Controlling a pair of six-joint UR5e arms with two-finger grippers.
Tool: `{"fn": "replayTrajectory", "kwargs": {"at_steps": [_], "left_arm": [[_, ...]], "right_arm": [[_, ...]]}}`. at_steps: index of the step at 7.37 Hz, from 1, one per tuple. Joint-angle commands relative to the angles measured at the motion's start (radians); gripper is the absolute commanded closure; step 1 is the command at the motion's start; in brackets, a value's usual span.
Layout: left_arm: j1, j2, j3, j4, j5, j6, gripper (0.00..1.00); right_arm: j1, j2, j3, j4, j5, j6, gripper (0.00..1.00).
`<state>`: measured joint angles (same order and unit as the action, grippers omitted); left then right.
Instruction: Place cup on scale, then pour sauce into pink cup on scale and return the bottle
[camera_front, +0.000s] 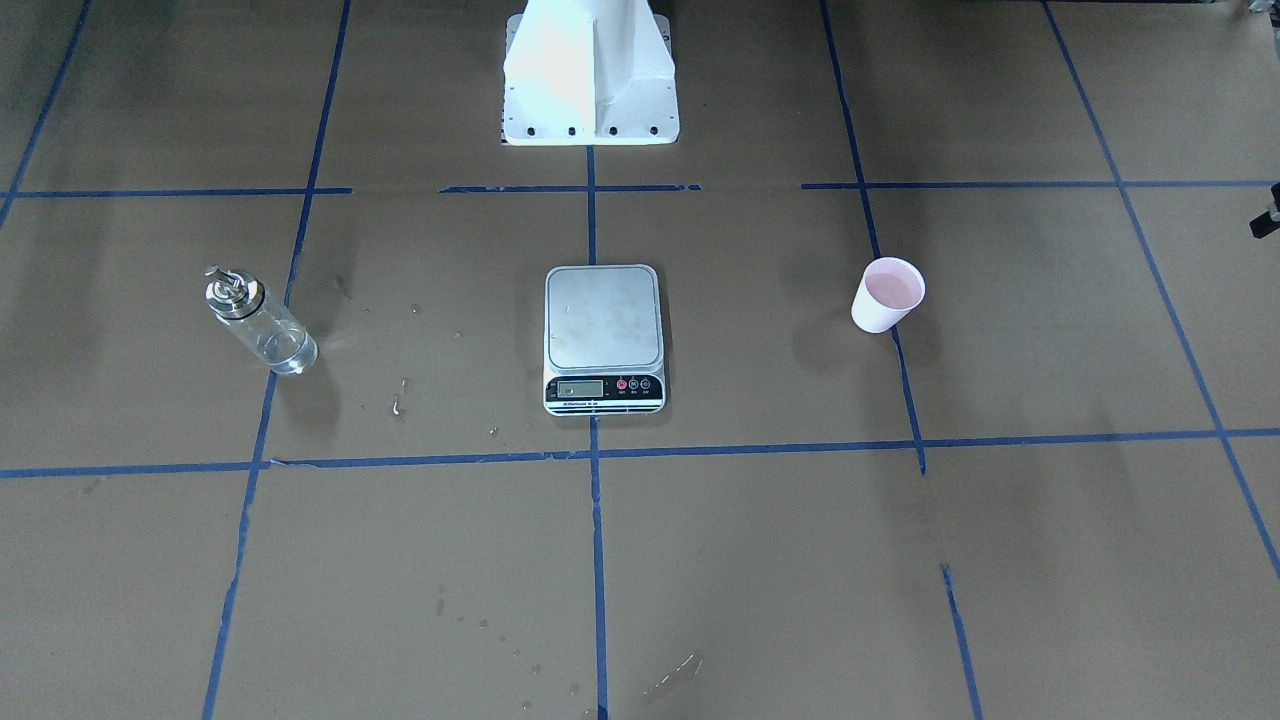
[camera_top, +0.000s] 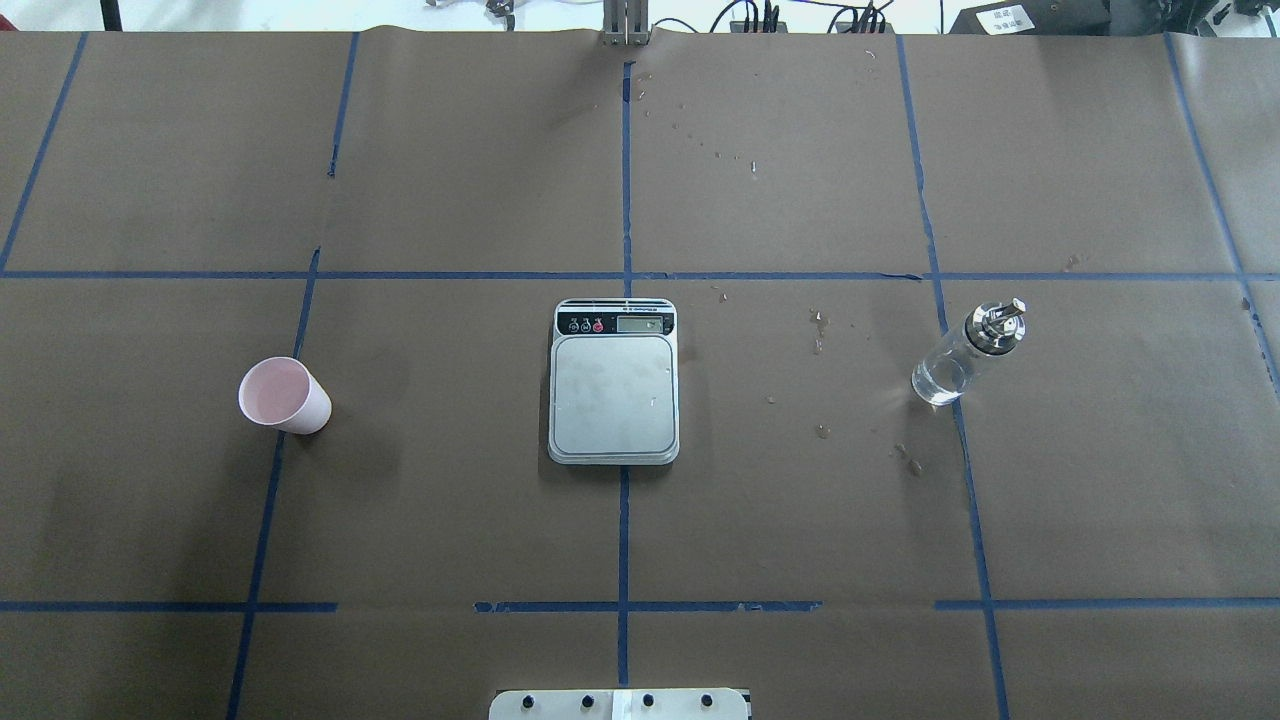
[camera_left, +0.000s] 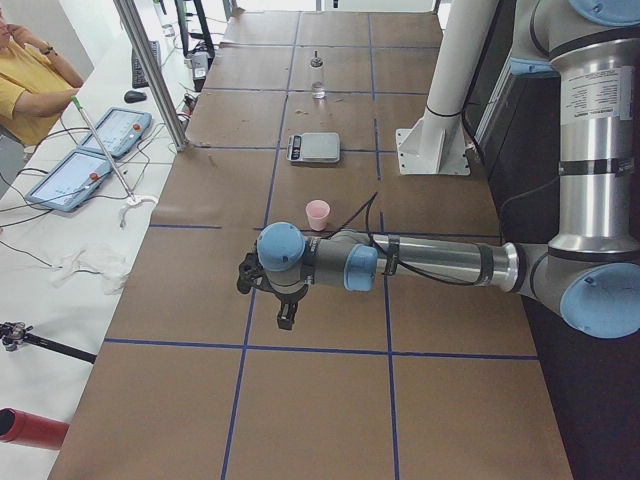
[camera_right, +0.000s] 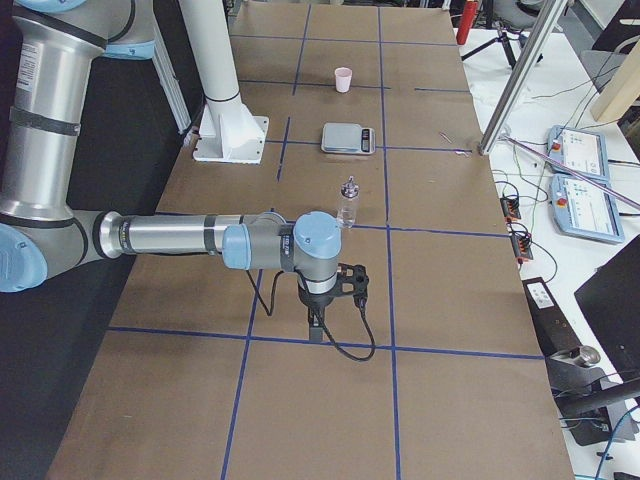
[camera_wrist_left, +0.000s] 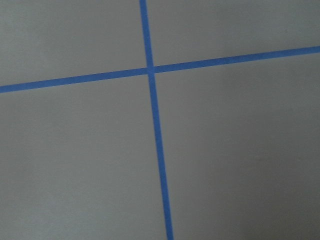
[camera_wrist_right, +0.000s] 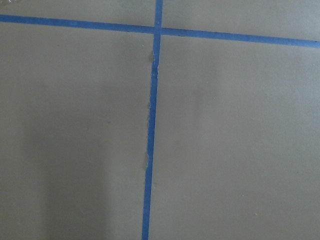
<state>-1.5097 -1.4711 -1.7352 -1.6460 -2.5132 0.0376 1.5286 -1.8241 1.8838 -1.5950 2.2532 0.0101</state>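
Observation:
The pink cup (camera_front: 888, 293) stands upright on the brown paper on my left side, also in the overhead view (camera_top: 284, 396). The scale (camera_front: 603, 335) lies in the middle with nothing on its steel platform (camera_top: 613, 400). The glass bottle (camera_front: 258, 322) with its metal cap stands on my right side (camera_top: 965, 355), with clear sauce in its lower part. My left gripper (camera_left: 286, 318) hangs over bare paper, nearer the table's end than the cup (camera_left: 318, 213). My right gripper (camera_right: 316, 328) hangs over bare paper short of the bottle (camera_right: 348, 203). I cannot tell whether either gripper is open or shut.
The white robot pedestal (camera_front: 590, 80) stands behind the scale. Blue tape lines (camera_top: 622, 530) grid the paper. Small wet spots (camera_top: 820, 330) lie between scale and bottle. An operator (camera_left: 30, 70) and control tablets (camera_left: 70, 170) are beside the table.

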Motion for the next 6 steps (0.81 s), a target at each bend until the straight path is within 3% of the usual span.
{"fn": "replayTrajectory", "kwargs": {"at_steps": [1, 3, 4, 5, 6], "left_arm": [[-0.003, -0.011, -0.016, -0.012, 0.005, -0.002, 0.00], [-0.001, -0.006, -0.014, -0.014, 0.008, -0.002, 0.00], [0.003, -0.015, -0.015, -0.027, 0.083, -0.007, 0.00], [0.006, -0.020, -0.012, -0.113, 0.176, -0.011, 0.00], [0.003, -0.015, -0.055, -0.191, 0.180, -0.015, 0.00]], "right_arm": [[-0.001, 0.002, 0.000, -0.002, -0.007, 0.001, 0.00], [-0.001, 0.003, 0.000, -0.002, -0.006, 0.002, 0.00], [-0.001, 0.003, 0.015, 0.007, 0.009, 0.004, 0.00], [-0.004, 0.017, 0.029, 0.019, 0.002, 0.014, 0.00], [-0.004, 0.029, 0.020, 0.102, 0.009, 0.021, 0.00]]}}
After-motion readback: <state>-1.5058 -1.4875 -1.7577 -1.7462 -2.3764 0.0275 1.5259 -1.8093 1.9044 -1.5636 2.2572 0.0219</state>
